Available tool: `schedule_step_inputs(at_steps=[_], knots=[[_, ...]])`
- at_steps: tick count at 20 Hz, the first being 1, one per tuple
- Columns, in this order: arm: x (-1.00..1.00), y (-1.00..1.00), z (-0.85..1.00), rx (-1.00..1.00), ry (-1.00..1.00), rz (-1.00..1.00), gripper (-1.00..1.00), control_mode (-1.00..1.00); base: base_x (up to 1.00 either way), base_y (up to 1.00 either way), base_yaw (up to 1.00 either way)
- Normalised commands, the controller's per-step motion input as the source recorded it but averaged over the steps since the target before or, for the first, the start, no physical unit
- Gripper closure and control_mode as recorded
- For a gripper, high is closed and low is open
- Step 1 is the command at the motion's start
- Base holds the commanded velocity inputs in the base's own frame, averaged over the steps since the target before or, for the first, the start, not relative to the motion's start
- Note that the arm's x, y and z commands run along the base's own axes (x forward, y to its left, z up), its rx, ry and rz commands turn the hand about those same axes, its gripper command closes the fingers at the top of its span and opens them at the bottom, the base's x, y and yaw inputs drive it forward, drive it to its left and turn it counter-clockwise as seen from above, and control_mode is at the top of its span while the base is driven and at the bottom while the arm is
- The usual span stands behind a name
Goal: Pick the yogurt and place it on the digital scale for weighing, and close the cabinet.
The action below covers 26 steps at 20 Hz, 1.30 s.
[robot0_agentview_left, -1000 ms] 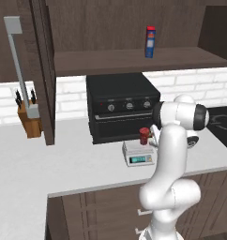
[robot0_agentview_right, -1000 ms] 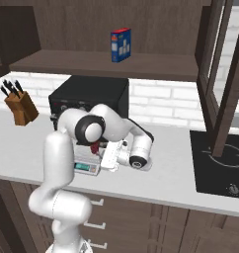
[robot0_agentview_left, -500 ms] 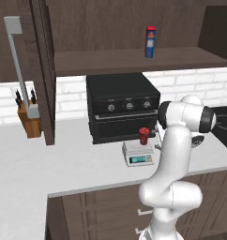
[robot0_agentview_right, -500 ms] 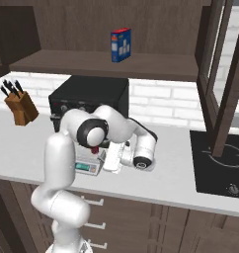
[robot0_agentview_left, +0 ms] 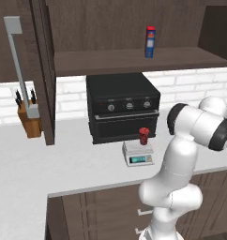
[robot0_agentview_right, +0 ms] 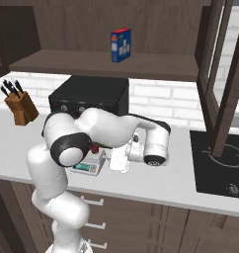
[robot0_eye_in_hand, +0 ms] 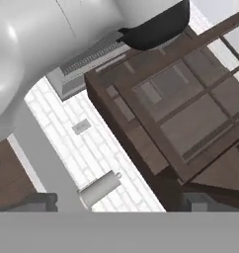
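The yogurt [robot0_agentview_left: 143, 136], a small dark-red cup, stands upright on the white digital scale [robot0_agentview_left: 138, 154], in front of the black oven. In the right base view the yogurt [robot0_agentview_right: 95, 147] peeks out behind my arm, above the scale [robot0_agentview_right: 88, 165]. My gripper [robot0_agentview_right: 118, 161] hangs just right of the scale, apart from the cup. In the hand view its fingertips [robot0_eye_in_hand: 40, 201] stand wide apart, so the gripper [robot0_eye_in_hand: 120, 202] is open with nothing in it. The cabinet stands open: its left door [robot0_agentview_left: 42, 70] and right door [robot0_agentview_right: 221, 74] swing out over the counter.
A black oven [robot0_agentview_left: 122, 105] sits behind the scale. On the cabinet shelf stands a blue box [robot0_agentview_right: 120, 45]. A knife block [robot0_agentview_left: 29, 119] is at the left. A cooktop [robot0_agentview_right: 220, 163] lies at the right.
The gripper has opened and let go of the yogurt, which stays on the scale. The arm has drawn back to the right, away from the cup.
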Motion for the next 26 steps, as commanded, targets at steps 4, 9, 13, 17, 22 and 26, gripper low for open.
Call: schedule_step_inputs(at_steps=[4, 9, 13, 17, 22, 26], knots=[[-0.67, -0.40, 0.83, 0.00, -0.36, -0.35, -1.00, -1.00, 0.00, 0.00, 0.00], [-0.74, -0.11, 0.74, 0.04, -0.48, -0.33, -1.00, -1.00, 0.00, 0.00, 0.00], [-0.89, -0.18, 0.65, 0.17, -0.38, -0.30, -1.00, -1.00, 0.00, 0.00, 0.00], [-0.63, -0.41, 0.43, 0.16, -0.29, -0.37, -1.00, -1.00, 0.00, 0.00, 0.00], [-0.36, -0.65, 0.41, 0.24, -0.08, -0.43, -1.00, -1.00, 0.00, 0.00, 0.00], [-0.20, -0.88, 0.28, 0.22, 0.01, -0.29, -1.00, -1.00, 0.00, 0.00, 0.00]])
